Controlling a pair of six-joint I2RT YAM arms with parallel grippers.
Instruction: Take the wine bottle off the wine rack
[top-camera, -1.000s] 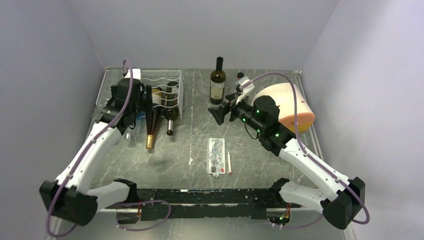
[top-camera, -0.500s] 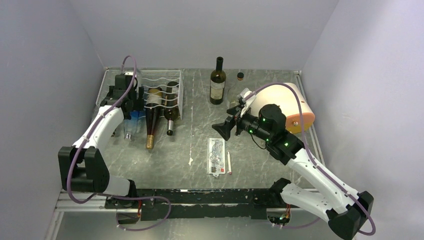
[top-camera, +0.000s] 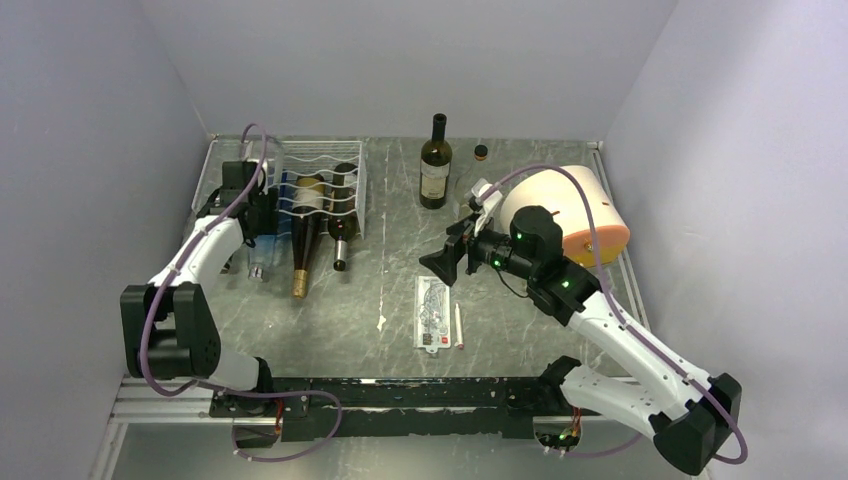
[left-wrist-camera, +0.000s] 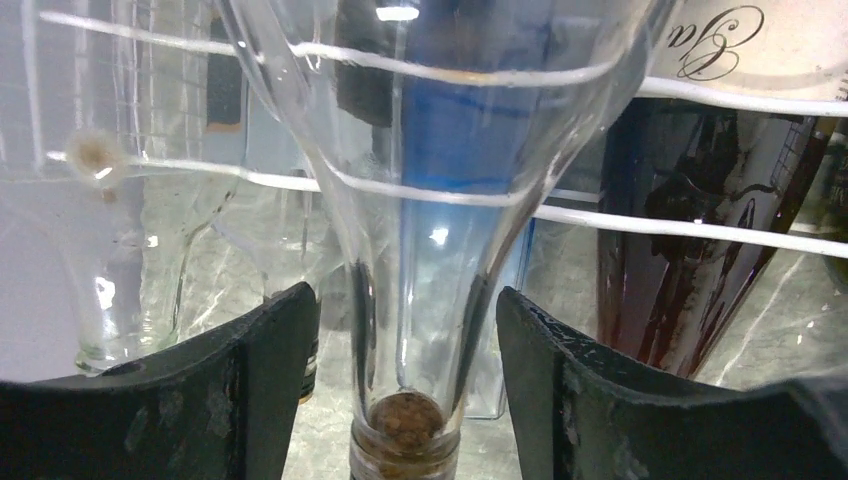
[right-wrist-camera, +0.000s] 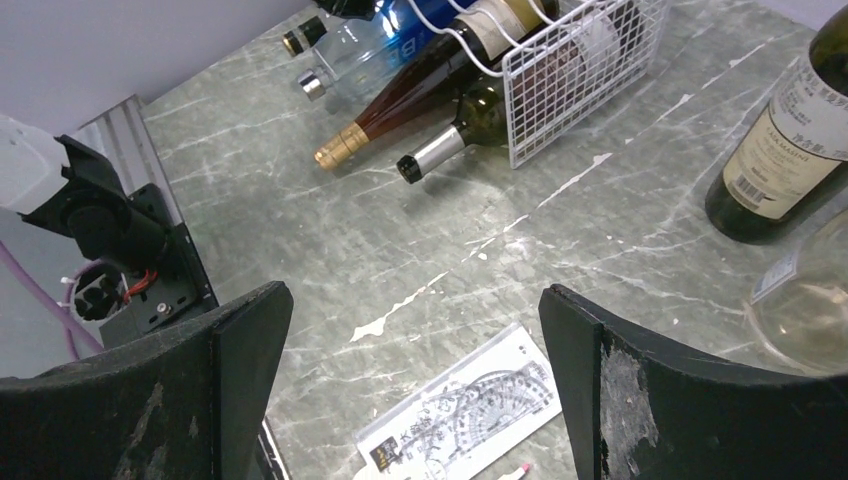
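Observation:
The white wire wine rack stands at the back left with several bottles lying in it, necks toward me. My left gripper is at its left side. In the left wrist view it straddles the neck of a clear, corked wine bottle, with a gap showing on each side, so it is open. Rack wires cross under the bottle. A dark red bottle lies to its right. My right gripper hangs open over the table, holding nothing.
A dark bottle stands upright at the back centre. A big cream and orange roll lies at the right. A white ruler packet and a thin stick lie mid-table. The red bottle and a green one stick out of the rack.
My left arm has drawn in toward the rack's left side, and its jaws have narrowed round the clear bottle's neck. My right gripper has moved down and toward the table's middle, still wide open.

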